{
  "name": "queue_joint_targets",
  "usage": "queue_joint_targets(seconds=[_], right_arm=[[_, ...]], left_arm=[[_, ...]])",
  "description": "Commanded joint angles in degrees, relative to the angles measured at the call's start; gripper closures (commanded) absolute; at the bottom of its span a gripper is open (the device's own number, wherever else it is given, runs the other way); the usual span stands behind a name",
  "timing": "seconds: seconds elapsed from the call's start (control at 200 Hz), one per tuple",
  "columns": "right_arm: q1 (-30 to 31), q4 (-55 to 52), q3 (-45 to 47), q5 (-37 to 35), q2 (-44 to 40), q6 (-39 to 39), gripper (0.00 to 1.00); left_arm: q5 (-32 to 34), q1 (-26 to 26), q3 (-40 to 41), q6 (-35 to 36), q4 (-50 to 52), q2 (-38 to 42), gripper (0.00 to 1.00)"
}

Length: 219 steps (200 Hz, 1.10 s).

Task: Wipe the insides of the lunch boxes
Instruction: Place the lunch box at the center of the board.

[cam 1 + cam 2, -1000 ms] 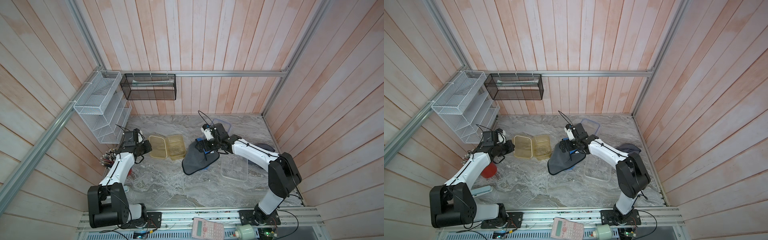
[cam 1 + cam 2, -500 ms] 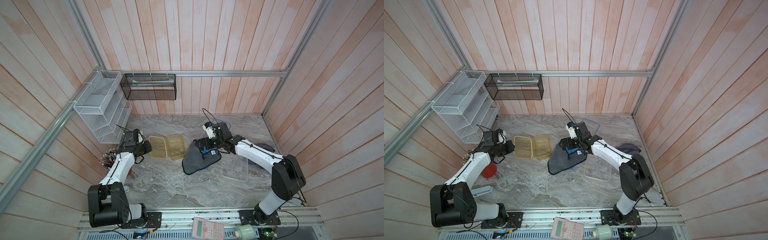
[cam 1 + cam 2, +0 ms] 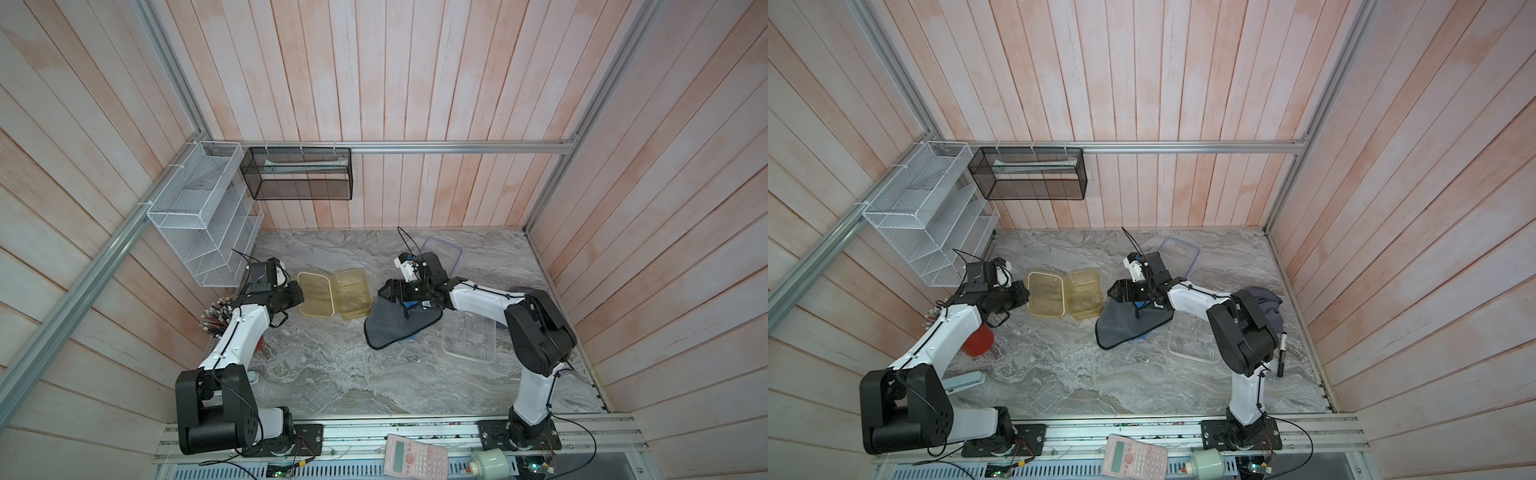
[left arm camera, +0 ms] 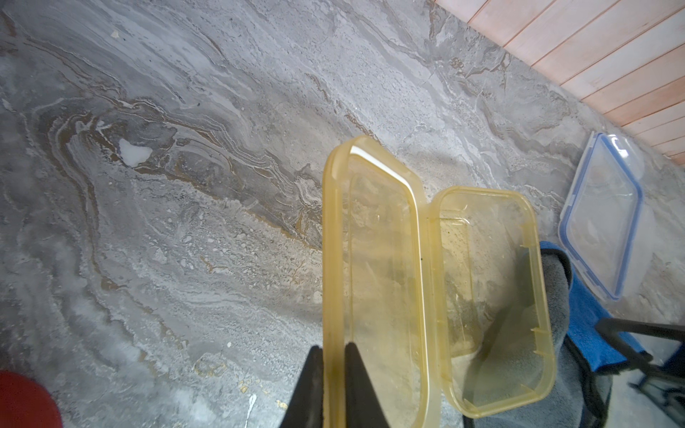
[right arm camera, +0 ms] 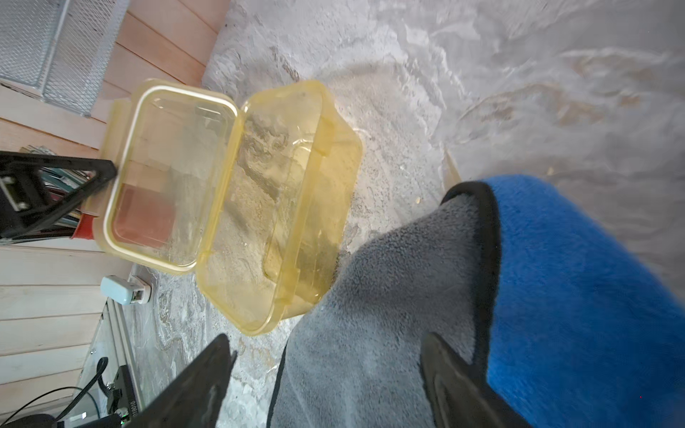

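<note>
Top view of a marble table, read left to right, with twelve o'clock at the back wall.

At nine o'clock the left gripper is closed tight on the outer rim of the yellow lid. It holds the lid flipped open beside the small yellow lunch box. Lid and box meet along one long edge and appear to be hinged there. The box sits just left of the table's centre, open side up, with nothing inside.

At the box's four o'clock a grey cloth lies spread and reaches the box's side. A blue cloth lies partly under it. The right gripper hangs low over the grey cloth, jaws wide apart with cloth between them and nothing pinched.

At the table's four o'clock stands the larger clear lunch box, also open. Its blue-rimmed lid lies well apart at one o'clock.

Both boxes look like thin, light, smooth plastic. They would probably skid or tip under a wiping push, so bracing one by its rim or lid seems wise. The cloth is soft and limp. It is likely best taken at a bunched fold near its middle, so a wad hangs below the fingers.
</note>
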<state>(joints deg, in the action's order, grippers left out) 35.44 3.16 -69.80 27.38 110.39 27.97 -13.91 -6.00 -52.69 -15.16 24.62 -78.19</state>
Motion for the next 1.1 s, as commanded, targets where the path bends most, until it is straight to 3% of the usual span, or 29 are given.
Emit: queue_joint_targets(seconds=[0.0,0.51,0.85,1.09], right_arm=[[2.0,4.8,-3.0,3.3,2.1,2.9,0.19],[2.4,3.5,-3.3,3.5,4.8,1.0,0.19],[2.6,-0.2,-8.3,3.1,9.2,-0.2,0.32],[3.9,-1.6,-9.8,0.3,8.3,-1.0,0.28]], left_arm=[[-0.1,-0.3,-1.2,0.7,-0.8,0.7,0.86],[1.2,-0.3,1.2,0.4,-3.2,3.5,0.59],[-2.1,-0.3,2.9,-2.1,-7.0,4.6,0.58],[-3.3,-0.3,3.6,-2.7,-7.6,4.9,0.53]])
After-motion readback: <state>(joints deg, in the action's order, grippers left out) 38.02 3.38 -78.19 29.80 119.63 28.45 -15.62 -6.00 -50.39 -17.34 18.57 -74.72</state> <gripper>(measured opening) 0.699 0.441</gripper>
